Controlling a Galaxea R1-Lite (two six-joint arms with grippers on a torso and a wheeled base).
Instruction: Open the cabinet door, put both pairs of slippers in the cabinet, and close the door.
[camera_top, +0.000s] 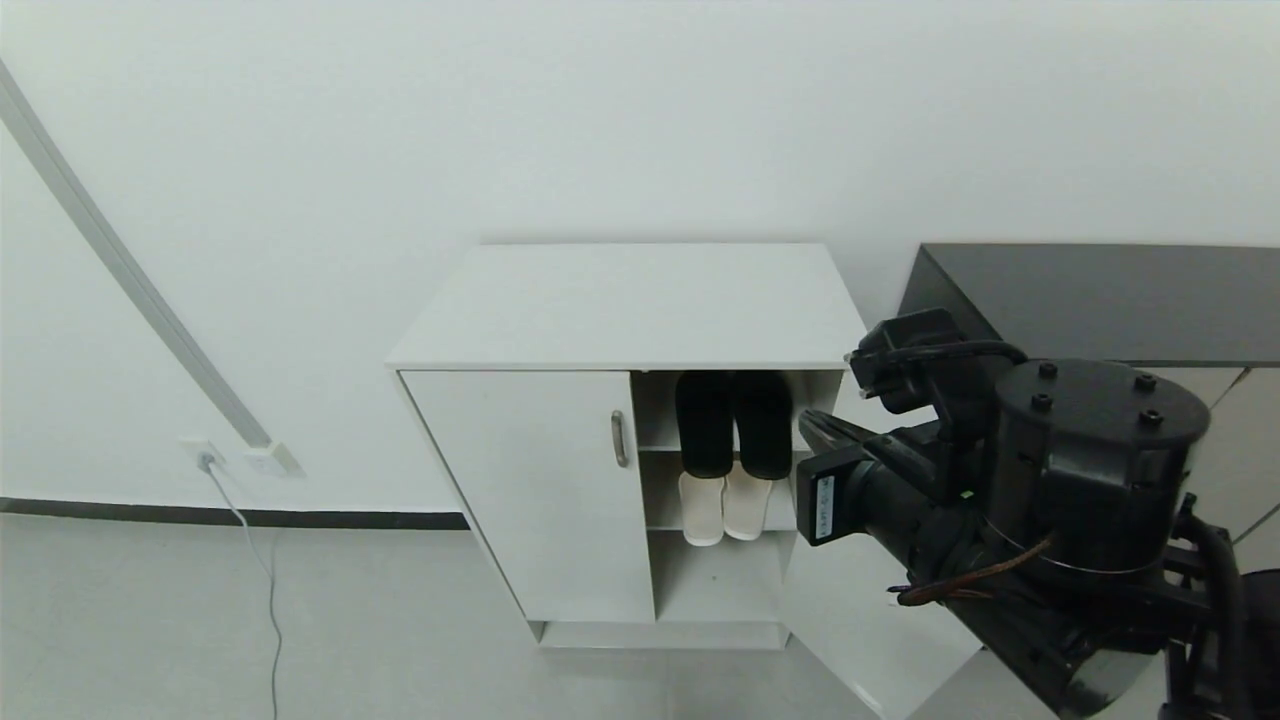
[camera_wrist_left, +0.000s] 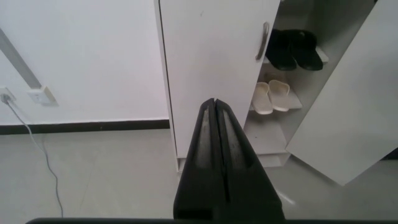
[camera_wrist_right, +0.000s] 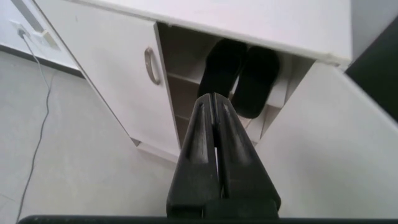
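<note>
Black slippers (camera_top: 733, 420): placed on the upper shelf of the cabinet (camera_top: 620, 305), ends hanging past the shelf edge.
White slippers (camera_top: 722, 505): placed on the shelf below, also jutting forward.
Open door (camera_top: 880, 630): swung wide on the right; closing it is judged to be the step left.
Shut door (camera_top: 530, 490): flush, handle (camera_top: 619, 439) untouched.
Right gripper (camera_wrist_right: 214, 96): fingers pressed together, nothing held, aimed at the opening with the open door beside it.
Left gripper (camera_wrist_left: 214, 102): fingers pressed together, nothing held, well back from the cabinet.
Risk, jamming: the door could be stopped by the overhanging slippers, or a pair could be knocked off its shelf.
Risk, wrong side: if the door is struck from its inner face, it would be driven wider.
Risk, slipping: the smooth panel could be lost by the narrow tips during a push.
</note>
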